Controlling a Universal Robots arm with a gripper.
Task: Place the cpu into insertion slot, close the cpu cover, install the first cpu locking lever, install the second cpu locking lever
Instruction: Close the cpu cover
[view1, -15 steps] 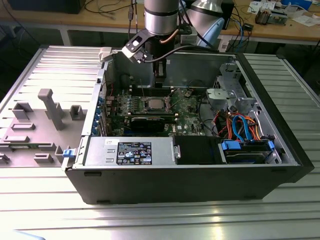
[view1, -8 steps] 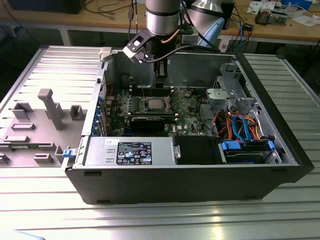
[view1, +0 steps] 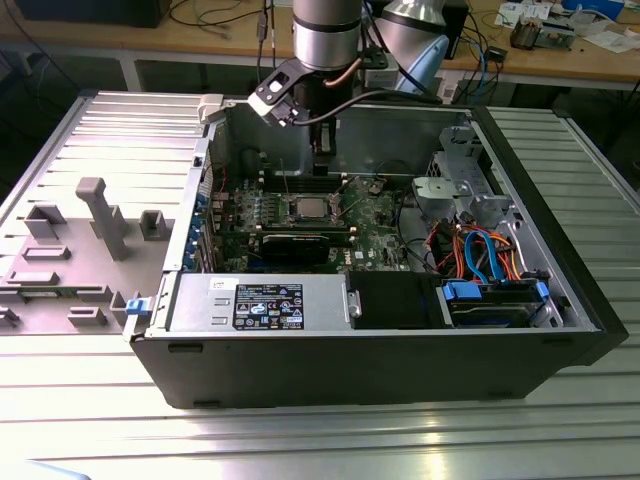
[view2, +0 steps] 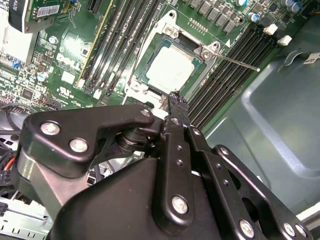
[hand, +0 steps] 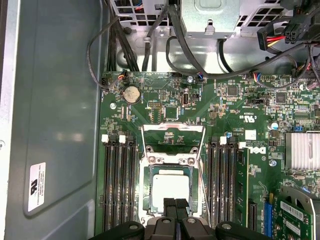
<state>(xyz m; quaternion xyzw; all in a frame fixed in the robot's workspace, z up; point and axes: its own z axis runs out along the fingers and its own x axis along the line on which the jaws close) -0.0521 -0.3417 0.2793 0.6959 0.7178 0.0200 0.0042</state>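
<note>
Cpu is seated in the slot just beneath the clenched, empty gripper, with the cover raised beyond; if nudged askew, pins could be bent.

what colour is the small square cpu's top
The small flat square cpu is pale silver-grey, clearest in the second wrist view.

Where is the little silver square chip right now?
The cpu sits in the insertion slot on the green board, with long black memory slots on both sides, near the middle of the exterior view.
</note>
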